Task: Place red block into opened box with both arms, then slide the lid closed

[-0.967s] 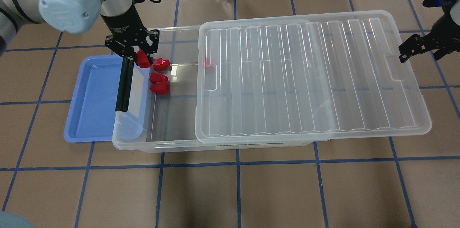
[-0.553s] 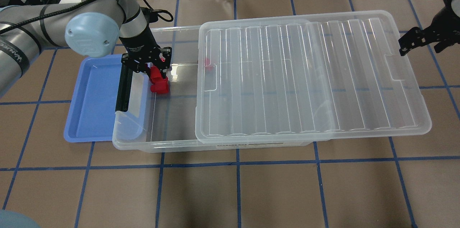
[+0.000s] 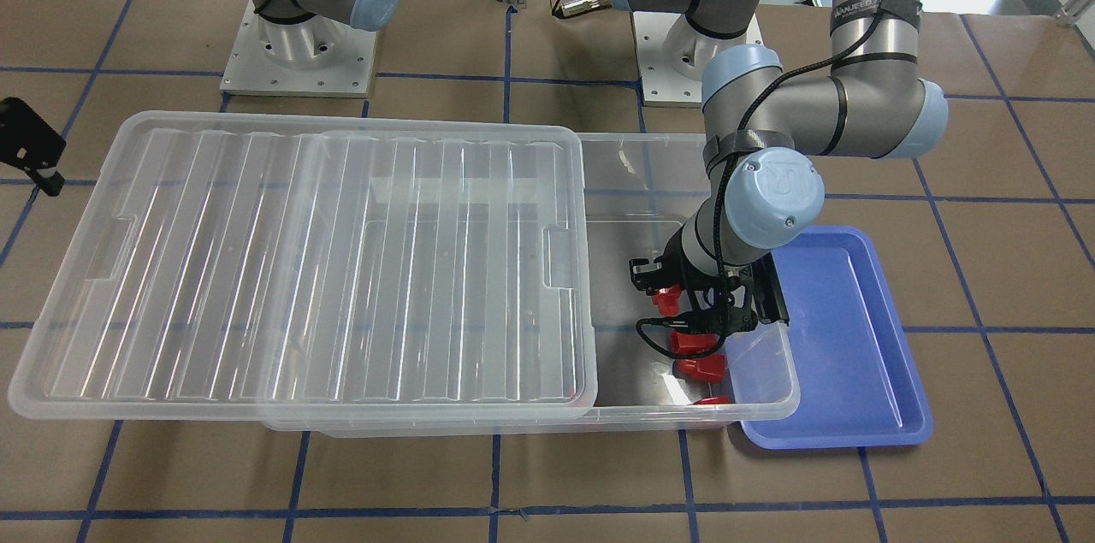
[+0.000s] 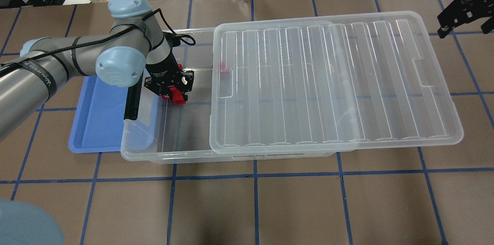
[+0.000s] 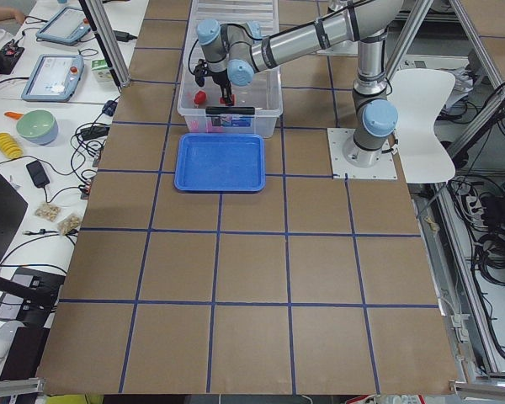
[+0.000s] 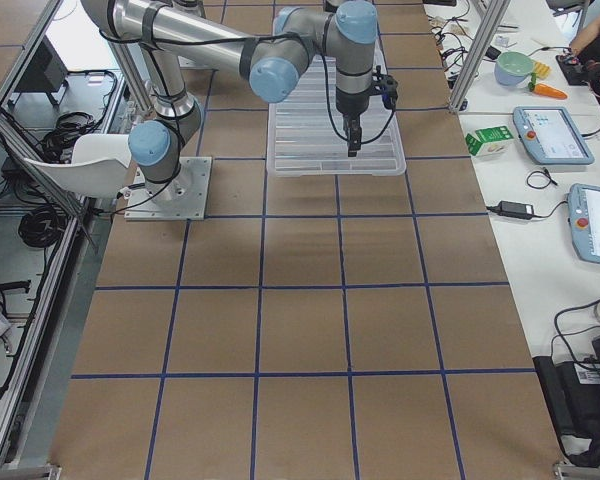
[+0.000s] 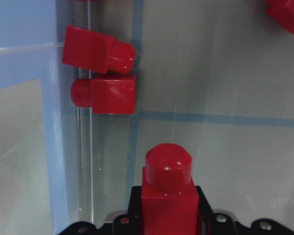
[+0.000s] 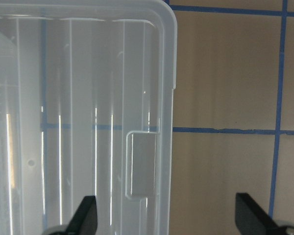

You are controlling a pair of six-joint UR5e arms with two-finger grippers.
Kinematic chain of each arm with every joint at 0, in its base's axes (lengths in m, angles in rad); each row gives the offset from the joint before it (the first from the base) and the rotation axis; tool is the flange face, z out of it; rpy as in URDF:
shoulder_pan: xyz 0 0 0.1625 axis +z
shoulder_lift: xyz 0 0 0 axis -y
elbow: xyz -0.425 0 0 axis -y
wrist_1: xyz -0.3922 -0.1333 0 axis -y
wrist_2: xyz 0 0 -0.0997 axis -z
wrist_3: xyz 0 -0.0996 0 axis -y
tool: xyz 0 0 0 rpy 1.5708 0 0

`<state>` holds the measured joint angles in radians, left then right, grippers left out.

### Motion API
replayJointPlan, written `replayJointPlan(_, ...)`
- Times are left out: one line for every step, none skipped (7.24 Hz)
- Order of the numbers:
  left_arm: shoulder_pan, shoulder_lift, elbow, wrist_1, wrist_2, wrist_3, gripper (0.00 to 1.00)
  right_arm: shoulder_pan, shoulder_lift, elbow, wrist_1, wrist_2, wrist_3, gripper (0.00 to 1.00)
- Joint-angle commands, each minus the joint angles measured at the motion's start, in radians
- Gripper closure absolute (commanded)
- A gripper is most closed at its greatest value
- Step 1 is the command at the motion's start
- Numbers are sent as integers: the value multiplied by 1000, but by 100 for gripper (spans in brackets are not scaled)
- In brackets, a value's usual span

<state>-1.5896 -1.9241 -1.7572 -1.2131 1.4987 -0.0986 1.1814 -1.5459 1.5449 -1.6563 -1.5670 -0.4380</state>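
The left arm reached in low with its wrist bent down into the uncovered end of the box (image 4: 166,158), beside the blue tray (image 4: 96,121). The left gripper (image 4: 173,92) pinched the red block (image 7: 167,196) above the box floor, the block's long axis in line with the fingers and its rounded stub pointing away from the palm. Three other red blocks (image 7: 105,93) lay by the box wall. The lid (image 4: 332,83) covered the rest of the box. The right gripper (image 8: 169,218) hung over the lid's notched far end, fingers spread and holding nothing.
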Motion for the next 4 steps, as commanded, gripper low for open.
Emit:
replayJointPlan(-1, -42, -8, 49, -37, 2, 100, 39, -57, -20, 75, -4, 42, 0)
replayJointPlan(-4, -56, -8, 52, -37, 2, 100, 79, -54, -22, 78, 2, 85, 0)
replayJointPlan(-6, -61, -10, 50, -38, 5, 100, 160, -51, -31, 72, 2, 225, 0)
replayJointPlan(-6, -70, -13, 52, -38, 8, 100, 244, -34, -51, 69, 2, 304, 0)
